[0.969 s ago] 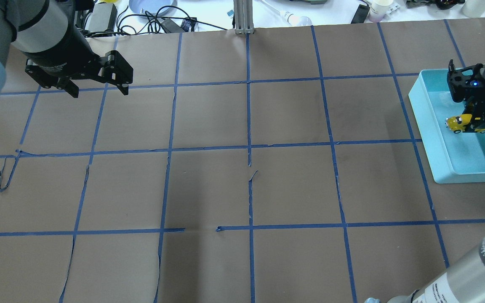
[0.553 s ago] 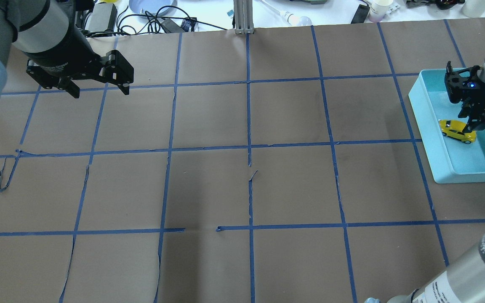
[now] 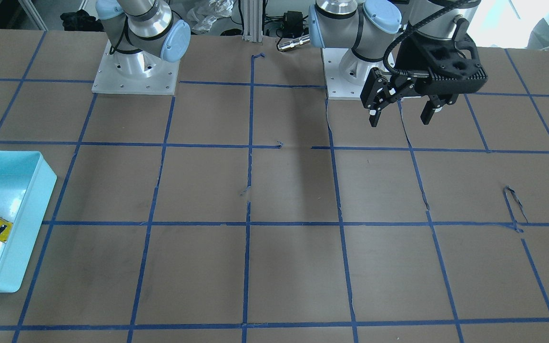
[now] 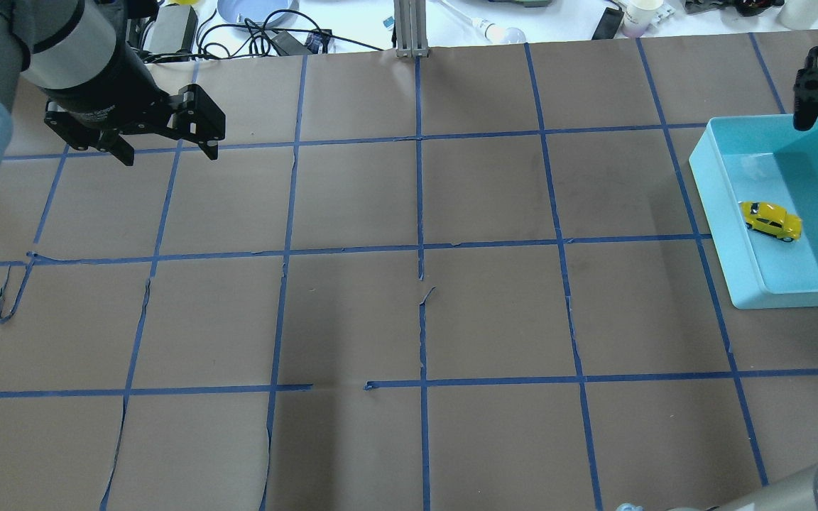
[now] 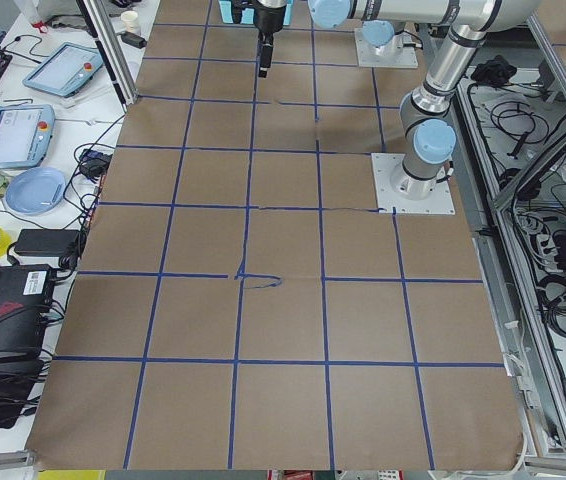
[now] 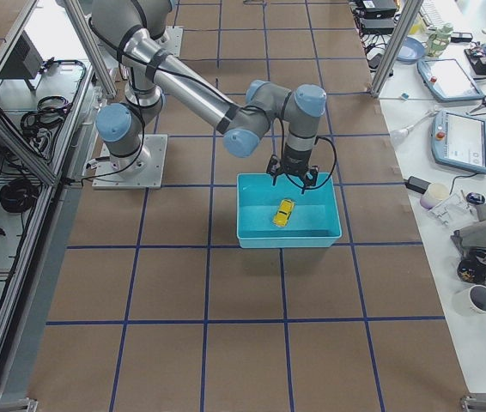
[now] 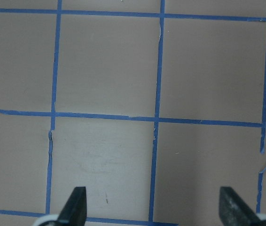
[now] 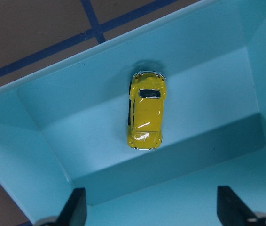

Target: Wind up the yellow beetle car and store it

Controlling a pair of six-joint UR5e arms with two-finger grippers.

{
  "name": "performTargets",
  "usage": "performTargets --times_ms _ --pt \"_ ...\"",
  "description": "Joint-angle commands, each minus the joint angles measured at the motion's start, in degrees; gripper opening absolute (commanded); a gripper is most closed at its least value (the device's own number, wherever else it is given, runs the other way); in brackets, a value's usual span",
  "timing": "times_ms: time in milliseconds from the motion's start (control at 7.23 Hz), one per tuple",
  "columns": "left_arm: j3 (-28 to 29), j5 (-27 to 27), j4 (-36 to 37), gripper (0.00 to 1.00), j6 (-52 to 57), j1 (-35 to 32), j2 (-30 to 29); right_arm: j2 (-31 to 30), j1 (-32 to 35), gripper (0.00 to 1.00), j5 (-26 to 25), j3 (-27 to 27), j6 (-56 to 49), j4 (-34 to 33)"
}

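Storage stage. The yellow beetle car (image 8: 145,111) stands on its wheels on the floor of the light-blue bin (image 4: 718,213), close to the wall facing the middle of the bench (image 4: 480,312) and touching neither arm. The right gripper (image 8: 152,209) hangs above the bin with jaws released and empty. The left gripper (image 3: 401,114), jaws likewise spread and holding nothing, hovers over bare bench well apart. Judged from this layout, the car is stored and the step in hand is clearing the right arm. That is best done by rising straight up with the jaws kept apart, so that no finger clips the bin's rim and jolts the toy. Whether its spring is wound cannot be told.
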Motion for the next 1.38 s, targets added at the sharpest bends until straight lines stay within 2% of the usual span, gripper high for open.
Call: performTargets --times_ms 0,138,277,415,553,692,830,969,1245 --pt "0.0 0.0 -0.07 1.0 -0.09 0.0 0.07 -6.2 0.15 0.97 0.31 -0.92 23.22 8.76" --pt "0.0 0.09 -0.07 1.0 -0.09 0.0 0.07 -7.96 0.59 0.99 2.4 -1.89 37.55 13.85" --pt "0.0 0.09 -0.07 1.0 -0.09 0.0 0.07 -9.54 1.98 1.0 8.34 -2.85 49.26 18.78" --pt "-0.09 0.09 -0.07 1.0 -0.09 0.0 0.07 -11.65 5.57 1.0 9.27 -4.43 58.43 22.39" --pt "-0.09 0.09 -0.07 1.0 -0.09 0.0 0.07 -12.8 10.39 1.0 9.37 -5.92 63.05 26.0" --pt "-0.09 0.09 -0.07 1.0 -0.09 0.09 0.07 -12.11 13.74 1.0 9.02 -7.51 67.88 27.25" --pt "-0.09 0.09 -0.07 1.0 -0.09 0.09 0.07 -11.85 14.3 1.0 9.45 -7.61 68.97 27.18" --pt "0.0 0.09 0.02 1.0 0.08 0.09 0.07 -12.37 16.22 1.0 13.46 -7.52 69.85 27.78" --pt "-0.09 0.0 0.02 1.0 0.26 0.17 0.07 -12.2 24.55 1.0 14.64 -7.35 91.48 27.7"
